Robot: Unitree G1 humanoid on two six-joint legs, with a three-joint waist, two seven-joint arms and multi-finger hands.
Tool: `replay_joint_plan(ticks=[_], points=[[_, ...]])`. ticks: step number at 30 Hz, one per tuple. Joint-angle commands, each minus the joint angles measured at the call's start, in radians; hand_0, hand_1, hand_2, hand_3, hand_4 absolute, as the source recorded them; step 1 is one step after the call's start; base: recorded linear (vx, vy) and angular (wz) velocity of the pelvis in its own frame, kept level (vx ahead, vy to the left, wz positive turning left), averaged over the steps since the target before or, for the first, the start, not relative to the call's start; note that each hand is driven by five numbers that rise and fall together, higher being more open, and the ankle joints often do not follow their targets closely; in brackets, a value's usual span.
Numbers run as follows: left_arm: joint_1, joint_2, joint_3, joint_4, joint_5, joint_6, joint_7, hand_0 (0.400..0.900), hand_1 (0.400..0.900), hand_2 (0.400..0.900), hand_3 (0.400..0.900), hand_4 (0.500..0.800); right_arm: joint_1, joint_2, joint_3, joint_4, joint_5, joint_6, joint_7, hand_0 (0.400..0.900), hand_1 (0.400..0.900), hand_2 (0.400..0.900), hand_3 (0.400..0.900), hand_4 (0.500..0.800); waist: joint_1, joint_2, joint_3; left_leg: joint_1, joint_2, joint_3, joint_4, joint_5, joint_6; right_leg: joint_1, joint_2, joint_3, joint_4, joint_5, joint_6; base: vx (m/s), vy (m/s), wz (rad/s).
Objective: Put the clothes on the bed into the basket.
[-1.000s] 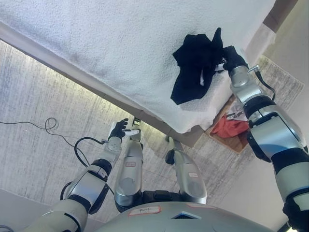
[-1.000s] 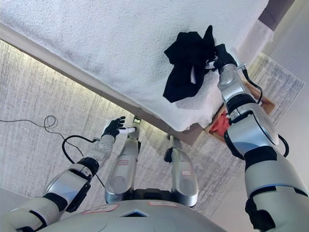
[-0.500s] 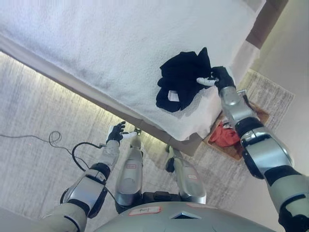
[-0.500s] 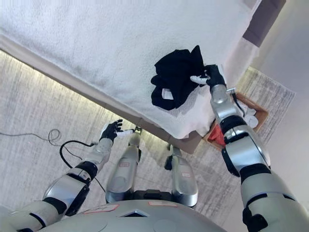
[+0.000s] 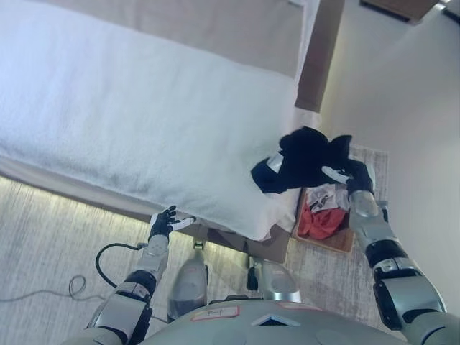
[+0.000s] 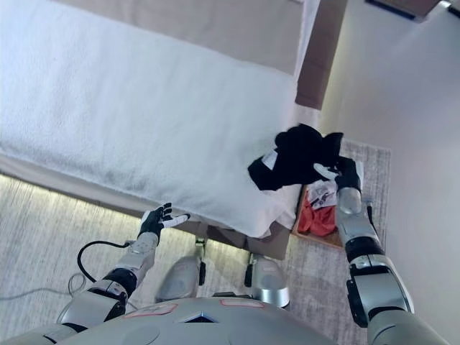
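The right hand (image 5: pixel 351 176), at the right of the frame, was closed on a bunched black garment (image 5: pixel 305 159), which was held up at the corner of the bed (image 5: pixel 129 122), its lower edge at or just above the white cover there; contact could not be judged. A small pale label was seen on the garment's left side, but nothing on it could be read. Just below and to the right of the garment, on the rug (image 5: pixel 374 162) beside the bed, the basket (image 5: pixel 322 241) was seen, with a red garment (image 5: pixel 316 221) and a pale patterned piece (image 5: pixel 327 196) already lying in it. The task was therefore judged to be well along: 2 items were in the basket, 1 was in the grasp and not yet dropped, and no other clothes were seen on the bed. The left hand (image 5: pixel 164 221), at the lower left, was held idle with its fingers spread, near the bed's edge.
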Motion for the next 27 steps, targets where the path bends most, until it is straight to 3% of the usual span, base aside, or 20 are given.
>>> replay_joint_plan(ticks=[1,7,18,23,24,25,26,27], points=[[-0.011,0.011,-0.008,0.032,0.036,-0.029,-0.002,0.9,0.9,0.9,0.9,0.8,-0.023,-0.093,-0.081,0.051,0.019,-0.069,-0.086,0.4,0.4,0.4,0.4,0.5,0.006,-0.004,-0.107,0.104,0.031,0.065,0.006,-0.14,-0.014,-0.014,-0.069,0.025,0.001,0.023,0.065,0.04,-0.018,-0.06],[0.007,0.011,-0.015,0.04,0.029,-0.025,-0.012,0.9,0.9,0.9,0.9,0.8,-0.068,-0.133,-0.104,0.214,0.085,-0.064,-0.086,0.4,0.4,0.4,0.4,0.5,0.004,0.01,-0.13,0.122,0.035,0.072,0.006,-0.147,-0.016,0.005,-0.066,0.032,0.001,0.017,0.062,0.03,-0.02,-0.02],[0.034,0.027,-0.031,0.071,0.048,-0.019,-0.062,0.9,0.9,0.9,0.9,0.8,-0.174,-0.275,-0.06,0.609,0.086,0.007,0.041,0.4,0.4,0.4,0.4,0.5,0.029,0.022,-0.145,0.151,0.037,0.064,0.006,-0.152,-0.022,0.044,-0.064,0.02,0.001,-0.004,0.061,0.03,-0.019,0.03],[0.043,0.026,-0.041,0.053,0.059,-0.017,-0.074,0.9,0.9,0.9,0.9,0.8,-0.186,-0.306,-0.072,0.649,0.098,0.021,0.057,0.4,0.4,0.4,0.4,0.5,0.036,0.024,-0.151,0.154,0.036,0.06,0.006,-0.153,-0.022,0.052,-0.063,0.019,0.001,-0.01,0.058,0.01,-0.013,0.03],[0.045,0.026,-0.043,0.056,0.057,-0.016,-0.078,0.9,0.9,0.9,0.9,0.8,-0.198,-0.309,-0.073,0.655,0.106,0.026,0.056,0.629,0.629,0.629,0.629,0.638,0.037,0.024,-0.154,0.156,0.037,0.06,0.006,-0.153,-0.023,0.054,-0.063,0.017,0.001,-0.012,0.058,0.0,0.0,0.0],[0.045,0.026,-0.042,0.056,0.057,-0.016,-0.078,0.9,0.9,0.9,0.9,0.8,-0.199,-0.31,-0.073,0.655,0.106,0.026,0.056,0.686,0.686,0.686,0.686,0.672,0.037,0.024,-0.154,0.157,0.037,0.06,0.006,-0.153,-0.023,0.055,-0.063,0.017,0.001,-0.012,0.058,0.0,0.0,0.0],[0.045,0.024,-0.042,0.06,0.061,-0.014,-0.079,0.9,0.9,0.9,0.9,0.8,-0.207,-0.313,-0.088,0.66,0.137,0.025,0.061,0.9,0.9,0.9,0.9,0.8,0.036,0.025,-0.156,0.156,0.037,0.061,0.006,-0.154,-0.024,0.056,-0.063,0.015,0.001,-0.014,0.058,0.0,0.0,0.0],[0.045,0.023,-0.043,0.062,0.06,-0.012,-0.082,0.9,0.9,0.9,0.9,0.8,-0.203,-0.312,-0.092,0.663,0.144,0.028,0.064,0.9,0.9,0.9,0.9,0.8,0.036,0.026,-0.157,0.156,0.037,0.061,0.006,-0.154,-0.024,0.058,-0.064,0.014,0.001,-0.015,0.058,0.0,-0.014,0.03]])
